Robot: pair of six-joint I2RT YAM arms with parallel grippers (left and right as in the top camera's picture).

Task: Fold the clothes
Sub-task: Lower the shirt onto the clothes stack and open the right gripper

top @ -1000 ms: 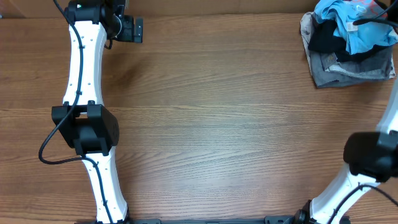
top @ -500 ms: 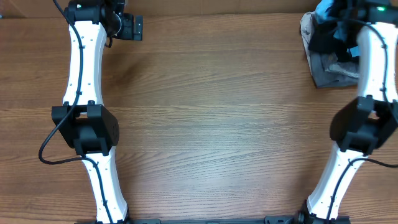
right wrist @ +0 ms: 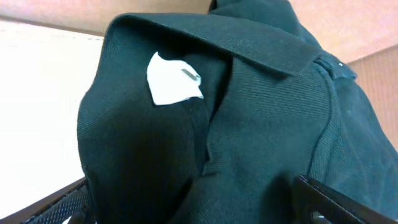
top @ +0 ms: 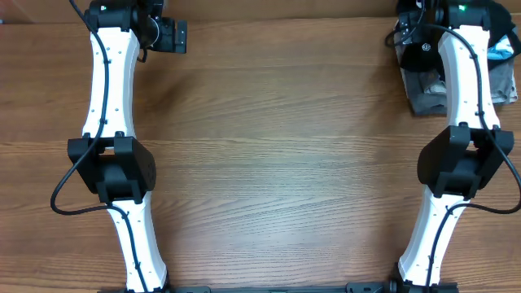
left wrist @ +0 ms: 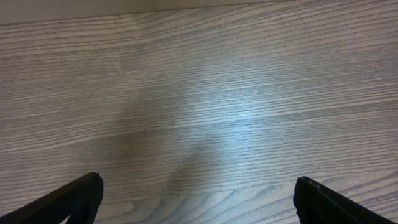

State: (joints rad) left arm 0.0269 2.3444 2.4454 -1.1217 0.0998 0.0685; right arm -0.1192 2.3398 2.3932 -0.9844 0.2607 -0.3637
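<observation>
Above table [left wrist: 199, 93] | left jaws parted | right jaws parted wide, over black clothes [right wrist: 249, 137]

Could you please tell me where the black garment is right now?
The black garment is at the table's far right corner, piled with the grey garment. The right wrist view shows it close in front of the right hand.

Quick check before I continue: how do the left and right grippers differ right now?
The left gripper hangs over bare table wood at the far left, nothing between its jaws. The right gripper is at the clothes pile at the far right, with the black garment filling the space between its jaws; its collar and a white tag show. Both stand wide open.
</observation>
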